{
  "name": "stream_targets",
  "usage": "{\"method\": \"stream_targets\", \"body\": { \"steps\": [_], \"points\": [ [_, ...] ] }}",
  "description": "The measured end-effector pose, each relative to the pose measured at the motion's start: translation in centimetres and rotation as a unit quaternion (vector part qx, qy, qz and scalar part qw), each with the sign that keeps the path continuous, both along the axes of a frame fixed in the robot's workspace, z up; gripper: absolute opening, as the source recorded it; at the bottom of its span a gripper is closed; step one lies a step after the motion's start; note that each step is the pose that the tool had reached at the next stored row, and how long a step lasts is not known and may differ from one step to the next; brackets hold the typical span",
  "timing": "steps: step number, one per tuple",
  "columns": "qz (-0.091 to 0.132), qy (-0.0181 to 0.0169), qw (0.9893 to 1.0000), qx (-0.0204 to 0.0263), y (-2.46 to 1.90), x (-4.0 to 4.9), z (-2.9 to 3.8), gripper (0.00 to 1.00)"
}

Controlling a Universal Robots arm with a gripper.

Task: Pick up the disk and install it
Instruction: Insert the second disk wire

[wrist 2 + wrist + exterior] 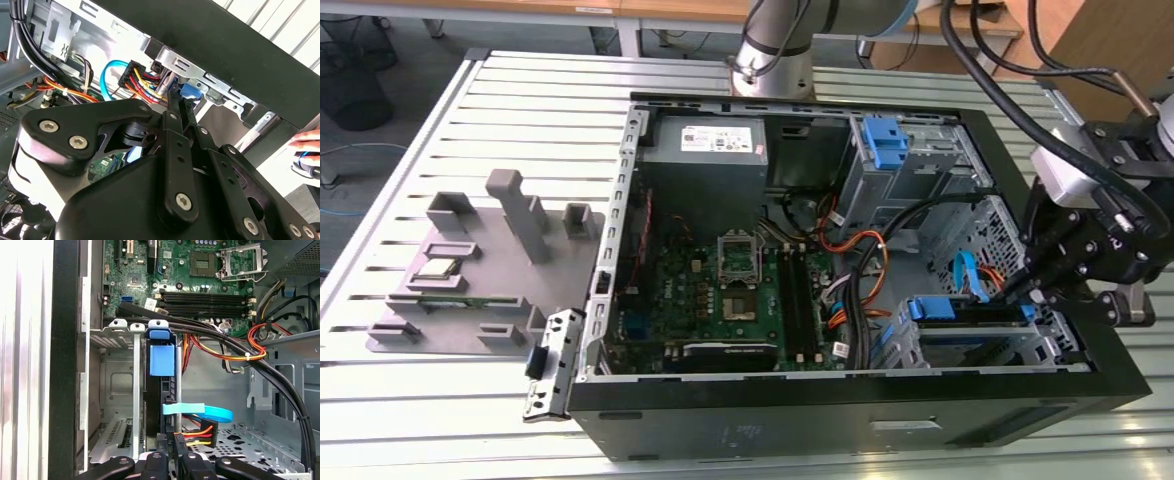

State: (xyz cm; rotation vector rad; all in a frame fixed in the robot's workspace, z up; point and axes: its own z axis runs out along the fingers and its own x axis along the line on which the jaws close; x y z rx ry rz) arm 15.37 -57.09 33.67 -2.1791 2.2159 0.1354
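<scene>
An open black case (854, 400) lies on a slatted table (400, 420). In the exterior view the motherboard (720, 290) fills the middle, the grey power supply (707, 140) sits at 12 o'clock from it, and a grey fixture (467, 270) stands outside the case at 9 o'clock. A blue bracket (886, 140) stands in the upper drive cage, at 1 o'clock from the board.

The disk (971, 310) sits on edge in the lower drive cage (987, 350), at 4 o'clock from the board, with its blue rail on top. In that view its long axis runs 9 to 3 o'clock, along the case's near wall. In the first wrist view the disk's blue tab (162, 357) stands between silver cage walls.

Thick black cables (907, 260) and orange-red-yellow wires (861, 250) cross over the cage mouth. A light blue data cable (210, 412) and a black power plug (197, 435) lie just beside the disk's end.

The gripper (1034, 290) hangs over the case's wall at 3 o'clock from the disk, its fingers (175, 450) close together at the disk's end; whether they pinch it I cannot tell. In the second wrist view a hand (309, 137) shows outside the case.
</scene>
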Motion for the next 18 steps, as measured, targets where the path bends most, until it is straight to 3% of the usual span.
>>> {"method": "stream_targets", "body": {
  "steps": [8, 18],
  "points": [
    [0.000, 0.0000, 1.0000, -0.0007, 0.00, -0.33, -0.11, 0.18],
    [0.000, 0.0000, 1.0000, -0.0063, 0.00, -0.36, -0.39, 0.18]
  ]
}}
